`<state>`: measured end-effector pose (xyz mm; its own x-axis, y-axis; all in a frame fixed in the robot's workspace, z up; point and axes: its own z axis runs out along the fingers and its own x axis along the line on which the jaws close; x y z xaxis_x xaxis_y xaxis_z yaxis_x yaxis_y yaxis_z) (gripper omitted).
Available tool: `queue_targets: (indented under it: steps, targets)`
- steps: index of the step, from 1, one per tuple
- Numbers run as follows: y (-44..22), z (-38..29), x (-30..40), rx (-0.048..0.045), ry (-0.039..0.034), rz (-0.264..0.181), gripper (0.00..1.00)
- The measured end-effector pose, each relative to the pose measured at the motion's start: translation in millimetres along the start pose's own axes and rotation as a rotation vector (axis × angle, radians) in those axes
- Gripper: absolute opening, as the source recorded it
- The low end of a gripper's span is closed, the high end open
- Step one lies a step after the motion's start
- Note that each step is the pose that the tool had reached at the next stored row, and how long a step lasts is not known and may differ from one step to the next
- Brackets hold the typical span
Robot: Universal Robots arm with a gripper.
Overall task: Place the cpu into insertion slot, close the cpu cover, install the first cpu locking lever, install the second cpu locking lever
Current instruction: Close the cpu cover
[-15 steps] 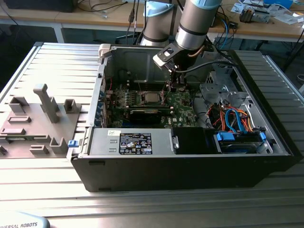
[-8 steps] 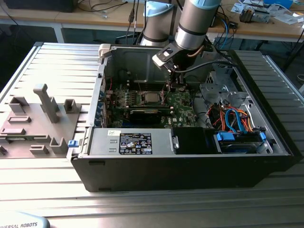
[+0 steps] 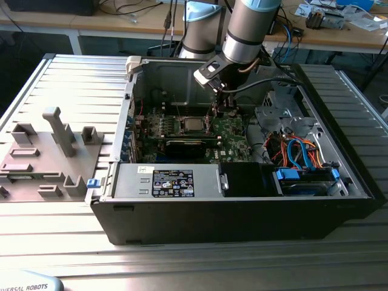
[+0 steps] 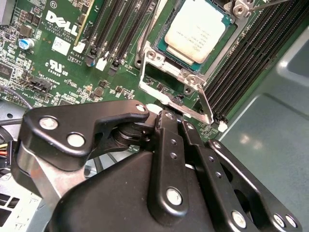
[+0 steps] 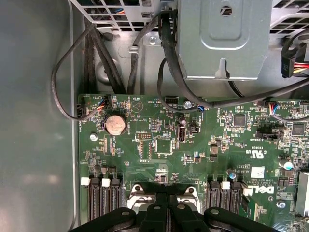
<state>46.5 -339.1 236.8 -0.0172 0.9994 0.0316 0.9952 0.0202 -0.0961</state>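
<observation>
light: even, bright | glare: cpu (image 4: 195, 30) top | shadow: case (image 3: 242, 212) interior dim

— What sat on the slatted table (image 3: 182, 260)?
— An open black case (image 3: 182, 224). Its power supply (image 3: 167, 182) lay along the near wall, and blue cables (image 3: 300, 151) were bundled toward the exterior view's right.
— And beside it?
— Grey fixtures (image 3: 60, 130) stood on the exterior view's left, apart from the case.
— On the board (image 5: 193, 145)?
— A coin battery (image 5: 116, 124) lay near one edge. Black cables (image 5: 169, 53) ran past a metal bracket (image 5: 222, 38), and memory slots (image 4: 246, 53) lay in rows.
</observation>
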Motion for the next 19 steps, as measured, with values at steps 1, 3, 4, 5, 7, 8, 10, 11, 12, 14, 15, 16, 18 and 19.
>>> queue_targets:
  steps: [1,3,4,5,7,8,10,11,12,14,15,16,18,19]
  targets:
    - [-0.2,0.0,0.0,-0.0001,0.0,0.0,0.11]
    - [-0.6,0.1,0.0,-0.0001,0.0,0.0,0.11]
    - [-0.9,0.1,0.0,0.0,0.0,0.0,0.11]
    - [-1.2,0.1,0.0,0.0,0.0,0.0,0.11]
    - [-2.2,0.2,0.0,-0.0001,0.0,0.0,0.11]
    - [-2.5,0.3,0.0,0.0,0.0,0.0,0.11]
    - [-3.1,0.3,0.1,0.0,0.0,0.0,0.11]
    - [-3.4,0.4,0.0,0.0,0.0,0.0,0.11]
    - [-3.8,0.4,0.1,0.0,0.0,0.0,0.11]
    - [-4.4,0.5,0.1,-0.0001,-0.0001,0.0,0.11]
    - [-4.8,0.6,0.1,-0.0001,0.0001,0.0,0.11]
    - [-5.1,0.6,0.1,0.0,-0.0001,0.0,0.11]
    - [-5.7,0.6,0.1,-0.0001,-0.0001,0.0,0.11]
    - [-6.0,0.7,0.1,0.0,0.0,0.0,0.11]
